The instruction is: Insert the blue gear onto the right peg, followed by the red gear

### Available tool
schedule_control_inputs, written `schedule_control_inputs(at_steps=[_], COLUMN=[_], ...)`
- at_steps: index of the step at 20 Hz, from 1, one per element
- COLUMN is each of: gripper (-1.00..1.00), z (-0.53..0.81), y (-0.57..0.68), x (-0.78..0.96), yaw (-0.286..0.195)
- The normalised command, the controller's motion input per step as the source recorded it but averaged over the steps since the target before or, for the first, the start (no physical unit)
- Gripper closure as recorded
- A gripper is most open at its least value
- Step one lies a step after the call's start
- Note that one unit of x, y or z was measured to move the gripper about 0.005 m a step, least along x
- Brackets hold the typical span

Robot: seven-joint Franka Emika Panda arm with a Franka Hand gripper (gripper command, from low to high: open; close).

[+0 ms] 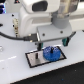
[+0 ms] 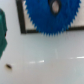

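Observation:
The blue gear point(image 1: 51, 53) lies flat on the grey plate with a black border point(image 1: 33, 59), on the plate's half toward the exterior view's right. A thin dark post point(image 1: 51, 48) seems to rise from its hub. The plate's other post point(image 1: 36, 55) stands bare toward the exterior view's left. My gripper point(image 1: 52, 43) hangs just above the gear, its two dark fingers point(image 1: 39, 43) spread wide on either side and holding nothing. In the wrist view the blue gear point(image 2: 50, 17) and a strip of plate border point(image 2: 21, 20) show. The red gear is out of view.
A teal-green object point(image 2: 2, 37) shows at the edge of the wrist view beside the plate. A black cable point(image 1: 12, 36) runs through the air above the white table point(image 1: 15, 67) at the exterior view's left. The arm's white body point(image 1: 42, 17) fills the upper part of that view.

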Motion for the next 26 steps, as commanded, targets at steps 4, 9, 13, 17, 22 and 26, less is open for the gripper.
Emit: schedule_control_inputs(at_steps=[4, 9, 13, 17, 22, 26], gripper=[-1.0, -1.0, -1.0, -1.0, -1.0, -1.0], z=[0.24, 0.06, -0.01, -0.03, -0.1, -0.15], y=[0.25, 0.13, 0.14, 0.16, 0.19, 0.2], x=[-0.54, -0.73, -0.76, -0.77, -0.72, -0.6], yaw=[0.0, 0.0, 0.0, 0.0, 0.0, 0.0])
